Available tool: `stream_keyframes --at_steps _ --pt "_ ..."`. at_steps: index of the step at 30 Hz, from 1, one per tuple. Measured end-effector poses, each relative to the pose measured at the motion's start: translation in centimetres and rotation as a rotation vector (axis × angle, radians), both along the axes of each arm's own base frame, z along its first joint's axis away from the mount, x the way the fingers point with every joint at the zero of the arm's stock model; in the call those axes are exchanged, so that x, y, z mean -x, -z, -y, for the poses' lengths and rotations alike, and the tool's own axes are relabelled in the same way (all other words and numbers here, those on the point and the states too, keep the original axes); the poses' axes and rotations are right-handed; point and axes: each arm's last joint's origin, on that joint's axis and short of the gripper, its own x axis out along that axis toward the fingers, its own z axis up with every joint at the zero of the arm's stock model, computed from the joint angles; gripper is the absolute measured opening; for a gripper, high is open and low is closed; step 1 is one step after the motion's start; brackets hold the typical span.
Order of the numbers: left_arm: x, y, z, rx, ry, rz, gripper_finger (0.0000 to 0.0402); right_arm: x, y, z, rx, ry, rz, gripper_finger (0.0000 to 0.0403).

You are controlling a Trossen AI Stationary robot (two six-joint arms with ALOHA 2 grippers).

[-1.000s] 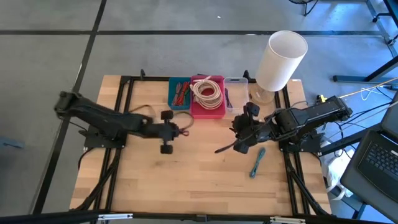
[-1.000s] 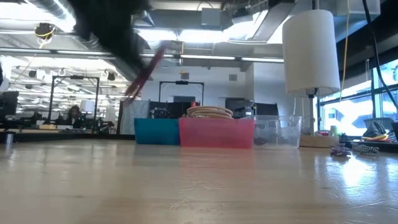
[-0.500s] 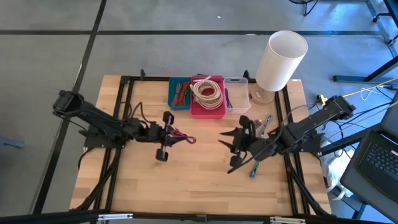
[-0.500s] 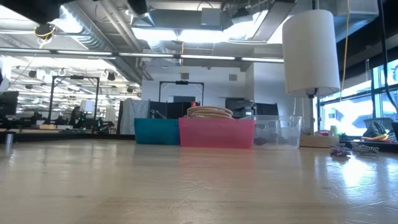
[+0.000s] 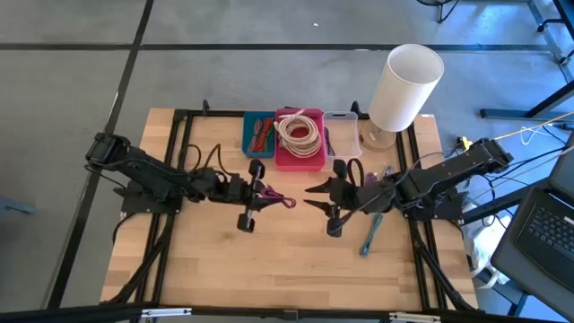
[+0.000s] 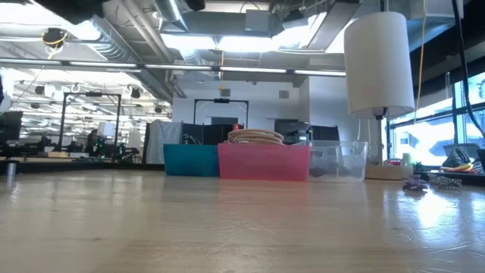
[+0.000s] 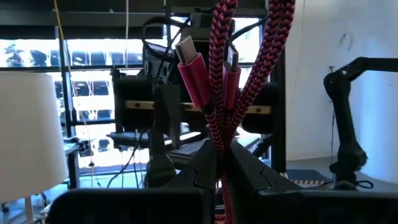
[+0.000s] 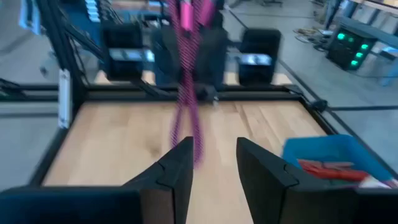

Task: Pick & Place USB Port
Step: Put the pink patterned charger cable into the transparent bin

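In the high view, left of centre, the left gripper (image 5: 260, 193) is pinched on a magenta braided USB cable (image 5: 276, 198), held above the wooden table (image 5: 287, 269); its folded strands and plugs (image 7: 194, 62) stand up between the fingers in the left wrist view. Just right of centre, the right gripper (image 5: 316, 196) faces it with fingers spread, holding nothing. Along the table's upper edge sit a blue bin (image 5: 259, 135), a pink bin (image 5: 300, 139) and a clear bin (image 5: 340, 135). A teal cable (image 5: 371, 234) lies lower right.

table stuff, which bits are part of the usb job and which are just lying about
In the job:
pink cable, in the left gripper
right gripper, open, facing it
blue bin
pink bin
clear bin

Lying about:
white lamp
blue cable
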Motion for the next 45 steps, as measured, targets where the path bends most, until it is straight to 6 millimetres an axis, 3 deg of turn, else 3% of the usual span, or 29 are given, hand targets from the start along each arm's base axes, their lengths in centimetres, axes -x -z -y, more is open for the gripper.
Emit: stream_keyframes --at_steps 16,24,27,32,39,45 --pt "-4.7 -1.7 -1.6 -0.054 0.071 -0.043 0.0012 -0.7 0.0 0.1 -0.039 -0.061 0.018 0.0125" --pt "-5.3 -2.3 -1.6 -0.061 0.084 -0.022 0.0012 -0.6 0.2 0.1 -0.032 -0.061 0.004 0.0121" --pt "-5.3 -2.3 -1.5 -0.064 0.103 -0.023 0.0012 -0.6 0.1 0.1 -0.027 -0.063 0.005 0.0095" --pt "-5.3 -2.1 -1.5 -0.042 0.134 -0.050 0.0012 -0.7 0.3 0.4 -0.019 -0.058 -0.009 0.0017" --pt "-5.5 -1.4 -1.6 0.056 0.108 -0.160 0.0093 0.3 1.1 1.2 0.051 0.120 -0.105 0.0015" --pt "-4.9 -1.2 -1.1 0.012 0.102 -0.253 0.0170 3.0 1.1 3.3 0.104 0.470 -0.159 0.0015"
